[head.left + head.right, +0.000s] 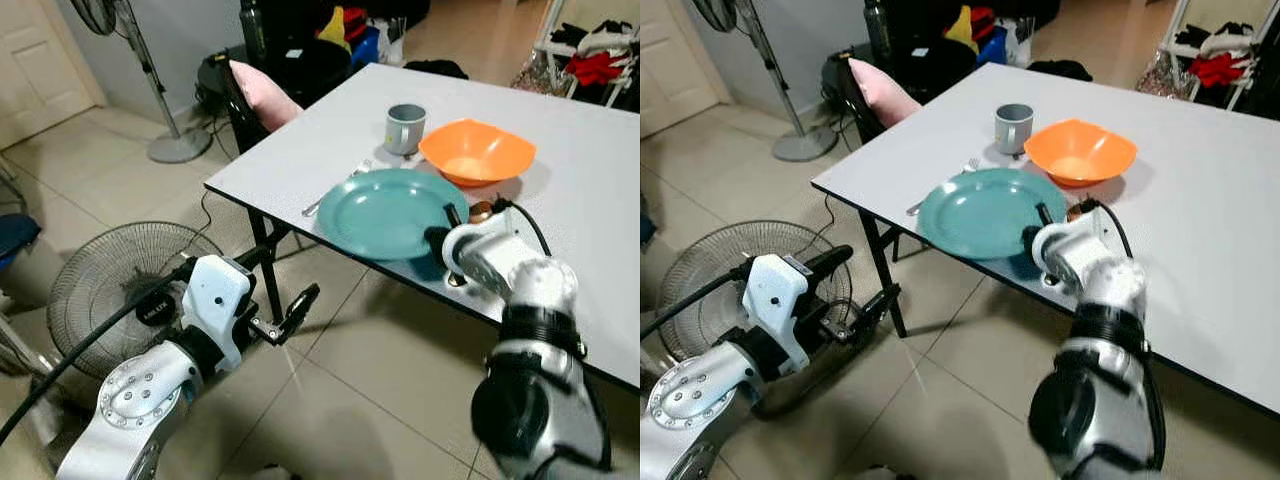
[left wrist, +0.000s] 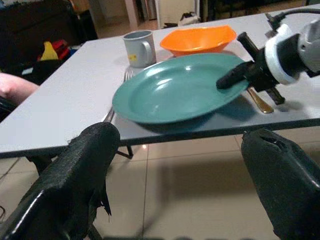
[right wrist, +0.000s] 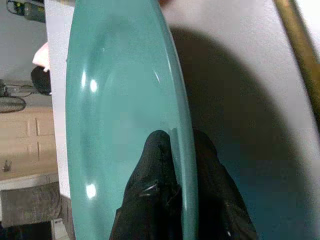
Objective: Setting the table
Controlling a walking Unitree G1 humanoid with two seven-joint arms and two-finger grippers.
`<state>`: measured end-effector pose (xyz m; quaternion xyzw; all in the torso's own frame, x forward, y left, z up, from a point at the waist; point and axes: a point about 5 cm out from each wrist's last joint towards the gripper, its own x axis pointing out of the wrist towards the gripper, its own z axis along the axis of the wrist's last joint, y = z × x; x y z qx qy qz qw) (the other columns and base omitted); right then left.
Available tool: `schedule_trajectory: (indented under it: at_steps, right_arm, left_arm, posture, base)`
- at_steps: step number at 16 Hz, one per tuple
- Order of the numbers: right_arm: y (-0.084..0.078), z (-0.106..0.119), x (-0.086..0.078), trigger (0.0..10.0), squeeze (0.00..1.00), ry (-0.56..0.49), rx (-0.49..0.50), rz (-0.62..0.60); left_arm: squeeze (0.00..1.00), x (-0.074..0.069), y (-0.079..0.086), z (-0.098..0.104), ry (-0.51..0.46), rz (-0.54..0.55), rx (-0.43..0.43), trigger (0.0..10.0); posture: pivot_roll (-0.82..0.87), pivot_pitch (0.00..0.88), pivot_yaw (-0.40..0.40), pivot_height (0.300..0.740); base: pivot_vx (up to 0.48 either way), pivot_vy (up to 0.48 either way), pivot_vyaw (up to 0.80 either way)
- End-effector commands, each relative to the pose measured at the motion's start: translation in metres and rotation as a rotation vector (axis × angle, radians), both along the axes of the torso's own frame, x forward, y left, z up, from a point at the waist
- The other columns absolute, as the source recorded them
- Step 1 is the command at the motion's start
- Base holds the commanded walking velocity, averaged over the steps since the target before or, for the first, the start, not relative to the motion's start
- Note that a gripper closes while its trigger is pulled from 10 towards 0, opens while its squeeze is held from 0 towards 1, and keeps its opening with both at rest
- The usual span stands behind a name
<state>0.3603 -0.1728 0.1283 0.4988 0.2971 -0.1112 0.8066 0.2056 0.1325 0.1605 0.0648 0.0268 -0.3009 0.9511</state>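
A teal plate [image 1: 385, 212] lies near the front edge of the white table [image 1: 600, 230]. My right gripper [image 1: 440, 235] is shut on the plate's rim at its right side, one finger [image 3: 157, 165] over the rim and one under it. That side looks slightly raised, with a shadow beneath. A fork [image 1: 335, 190] lies left of the plate and a gold utensil [image 2: 259, 100] lies right of it, beside the gripper. Behind the plate stand a grey mug [image 1: 405, 127] and an orange bowl [image 1: 477, 152]. My left gripper [image 2: 182, 150] hangs open below table height, in front of the table's edge.
A floor fan [image 1: 110, 285] lies on the tiles at the left, close to my left arm. A standing fan's base [image 1: 175, 145] and a dark chair with a pink cushion [image 1: 262, 92] are beyond the table's left corner. A clothes rack [image 1: 590, 60] stands at the back right.
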Motion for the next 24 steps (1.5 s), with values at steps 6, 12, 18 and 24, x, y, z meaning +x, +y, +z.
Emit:
schedule_trajectory:
  at_steps: [6, 12, 18, 24]
  right_arm:
    - [0.008, 0.007, 0.021, 10.0, 0.00, 0.008, 0.009, -0.066]
    - [0.011, 0.006, 0.028, 10.0, 0.22, 0.027, 0.039, -0.130]
    - [0.000, 0.006, 0.030, 10.0, 1.00, 0.025, 0.010, -0.163]
    - [-0.018, 0.012, 0.028, 10.0, 1.00, 0.011, -0.019, -0.176]
  left_arm:
    - [0.00, -0.004, 0.001, 0.004, 0.012, -0.026, 0.013, 10.0]
    - [0.00, -0.005, -0.001, 0.006, 0.017, -0.037, 0.008, 10.0]
    - [0.00, -0.004, -0.002, 0.006, 0.022, -0.043, 0.004, 10.0]
    - [0.00, -0.004, -0.003, 0.005, 0.023, -0.045, 0.000, 10.0]
  posture:
    - [0.01, 0.000, 0.105, 0.740]
    - [0.02, 0.000, 0.100, 0.740]
    - [0.02, 0.000, 0.107, 0.740]
    - [0.01, 0.000, 0.107, 0.740]
  base:
    - [0.000, 0.000, 0.00]
    - [0.000, 0.000, 0.00]
    - [0.000, 0.000, 0.00]
    - [0.000, 0.000, 0.00]
